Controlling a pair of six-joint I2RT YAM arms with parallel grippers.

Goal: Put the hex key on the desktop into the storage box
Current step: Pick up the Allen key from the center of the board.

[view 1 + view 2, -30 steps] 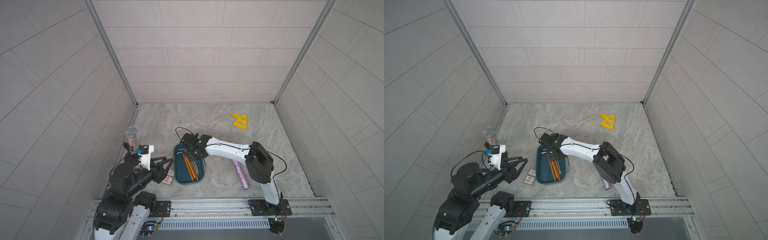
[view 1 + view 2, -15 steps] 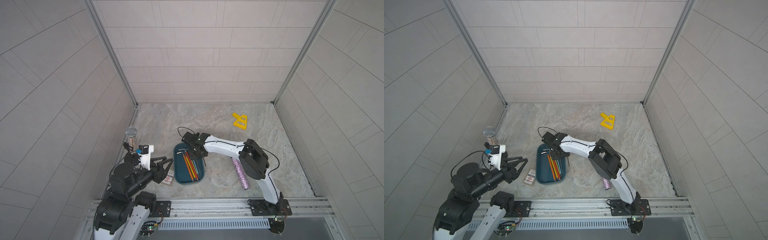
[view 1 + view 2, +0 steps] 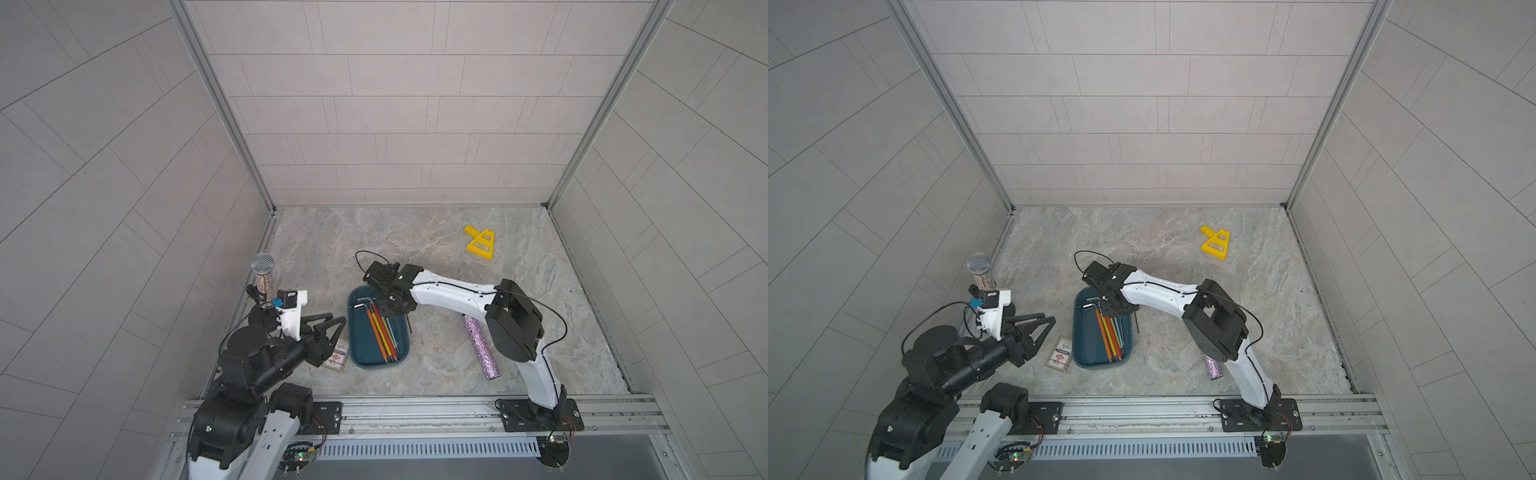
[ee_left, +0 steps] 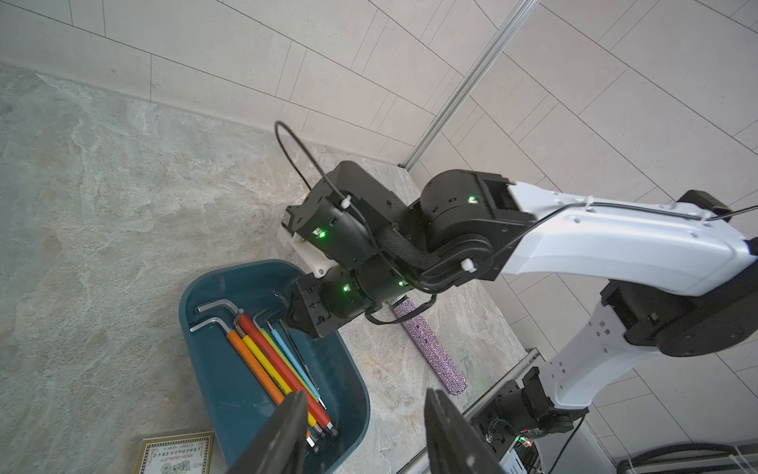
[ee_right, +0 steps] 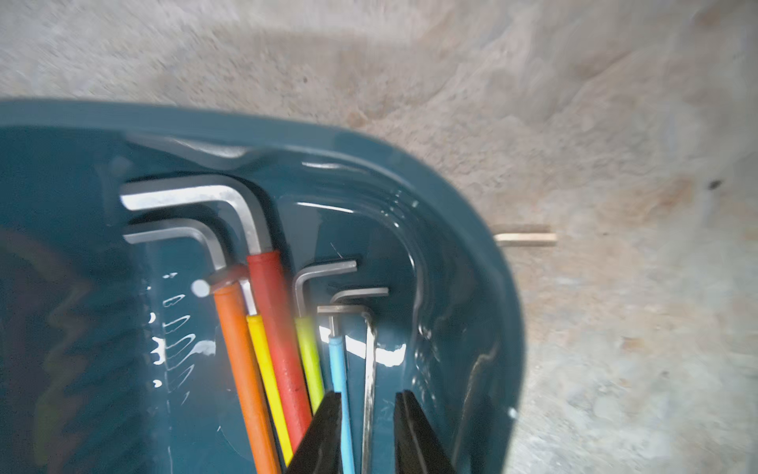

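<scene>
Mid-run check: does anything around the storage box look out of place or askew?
Yes: one thin dark hex key lies on the desktop, just outside the storage box along its long side. The coloured hex keys lie inside, roughly parallel.

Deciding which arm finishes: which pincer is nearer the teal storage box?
Right. The right pincer is down in the far end of the storage box, among the hex keys; the left pincer hangs beside its left wall, apart.

Counted: one storage box (image 3: 360,354); six hex keys (image 4: 283,365) inside it, five colour-sleeved and one bare key (image 5: 369,369); one loose hex key (image 3: 409,323) on the desk beside the box; one glitter tube (image 3: 480,347); one microphone (image 3: 262,269); one yellow frame (image 3: 481,243); one card (image 3: 336,360).
</scene>
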